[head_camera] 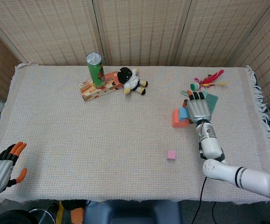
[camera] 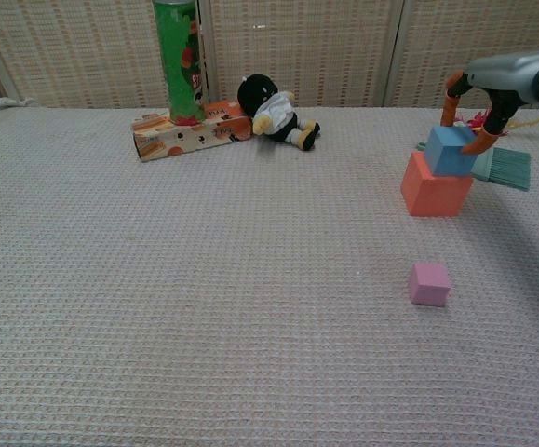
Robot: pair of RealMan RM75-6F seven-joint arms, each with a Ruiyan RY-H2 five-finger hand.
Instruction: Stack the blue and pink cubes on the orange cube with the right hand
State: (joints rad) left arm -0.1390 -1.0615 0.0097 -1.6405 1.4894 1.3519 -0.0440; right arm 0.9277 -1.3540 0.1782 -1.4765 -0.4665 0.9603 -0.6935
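No print on the box (camera: 192,136) or can (camera: 179,58) is legible.

Right robot hand (head_camera: 198,108) over blue cube (head_camera: 184,112) atop orange cube (head_camera: 177,119); pink cube (head_camera: 171,155) apart

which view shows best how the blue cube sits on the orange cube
The chest view. It sees the blue cube from the side, resting on the orange cube near its right edge, with the right hand above. In the head view the hand covers only a small part of the blue cube.
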